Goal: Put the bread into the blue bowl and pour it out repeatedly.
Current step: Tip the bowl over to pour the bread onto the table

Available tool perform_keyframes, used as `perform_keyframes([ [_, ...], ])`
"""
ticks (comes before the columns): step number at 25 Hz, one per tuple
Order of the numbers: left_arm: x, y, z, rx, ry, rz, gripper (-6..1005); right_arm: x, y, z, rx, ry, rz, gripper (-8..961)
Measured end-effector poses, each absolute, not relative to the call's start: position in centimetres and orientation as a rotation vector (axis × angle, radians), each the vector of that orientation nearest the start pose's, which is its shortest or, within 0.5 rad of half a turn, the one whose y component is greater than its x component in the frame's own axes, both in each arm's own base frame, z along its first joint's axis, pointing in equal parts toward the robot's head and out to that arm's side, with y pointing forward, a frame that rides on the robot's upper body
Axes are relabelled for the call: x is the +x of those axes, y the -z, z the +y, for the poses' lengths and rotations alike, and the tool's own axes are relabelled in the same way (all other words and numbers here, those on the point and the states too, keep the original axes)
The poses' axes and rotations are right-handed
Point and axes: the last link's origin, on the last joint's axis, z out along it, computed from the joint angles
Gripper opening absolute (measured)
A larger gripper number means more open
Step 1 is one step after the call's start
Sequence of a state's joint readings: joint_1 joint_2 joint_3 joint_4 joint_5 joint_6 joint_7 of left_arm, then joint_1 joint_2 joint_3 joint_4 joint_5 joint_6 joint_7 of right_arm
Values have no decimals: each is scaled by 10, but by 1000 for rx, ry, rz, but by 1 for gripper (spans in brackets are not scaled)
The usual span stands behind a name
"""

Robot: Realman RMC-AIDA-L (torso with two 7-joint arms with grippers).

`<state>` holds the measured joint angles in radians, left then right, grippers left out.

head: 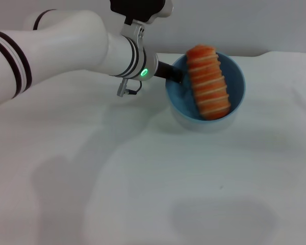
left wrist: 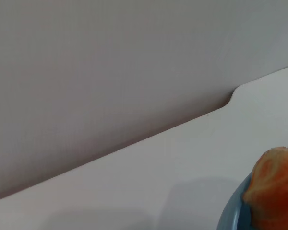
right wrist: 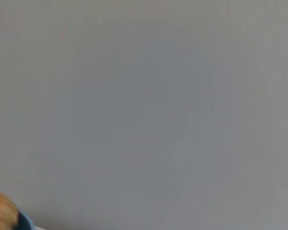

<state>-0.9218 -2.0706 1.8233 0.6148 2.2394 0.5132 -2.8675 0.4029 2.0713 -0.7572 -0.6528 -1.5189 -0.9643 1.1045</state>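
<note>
While the left arm reaches in from the left side of the white table [head: 143, 194], its left gripper [head: 174, 74] sits at the far-left rim of the round, deep, light-blue plastic bowl [head: 236, 76]; dark fingers clamp that rim, so the grip is closed on the bowl; green status light glows on the wrist ring just behind it.

Bowl stands upright on the table, mouth facing toward the head camera, a soft shadow on the table beside it; it stands on the far-centre part of the table, near the back edge.

Elongated orange-tan toy loaf of bread [head: 208, 81] with pale ridged segments lies inside the bowl, lengthwise across it; one end pokes above the far rim, the other rests low against the near inner wall; ridged top faces up.

Left wrist view: grey wall, back edge of the table, plus one orange end of the bread [left wrist: 273, 187] over a sliver of blue rim [left wrist: 233, 215] in the corner; own fingers not visible there.

Right wrist view: mostly blank grey wall; a bit of orange bread [right wrist: 1, 213] and blue rim [right wrist: 24, 222] at the corner; right gripper not visible in any view, so can't tell its state.
</note>
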Motion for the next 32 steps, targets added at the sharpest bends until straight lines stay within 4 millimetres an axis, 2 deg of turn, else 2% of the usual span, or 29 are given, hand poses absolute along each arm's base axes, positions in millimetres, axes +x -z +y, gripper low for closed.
perform_keyframes([
  [4, -153, 108, 438, -2304, 30, -974, -1, 349, -48, 357, -1869, -559, 574, 686],
  [8, -145, 108, 442, -2305, 62, -881, -1, 359, -41, 338, -1805, -576, 546, 700],
  [16, -104, 107, 455, -2297, 211, -608, -1, 379, -16, 302, -1686, -528, 533, 703],
  [24, -85, 122, 442, -2305, 307, -304, 0, 382, -15, 270, -1585, -613, 537, 701],
  [32, -75, 118, 445, -2255, 329, -81, 0, 379, -21, 239, -1496, -716, 516, 697],
])
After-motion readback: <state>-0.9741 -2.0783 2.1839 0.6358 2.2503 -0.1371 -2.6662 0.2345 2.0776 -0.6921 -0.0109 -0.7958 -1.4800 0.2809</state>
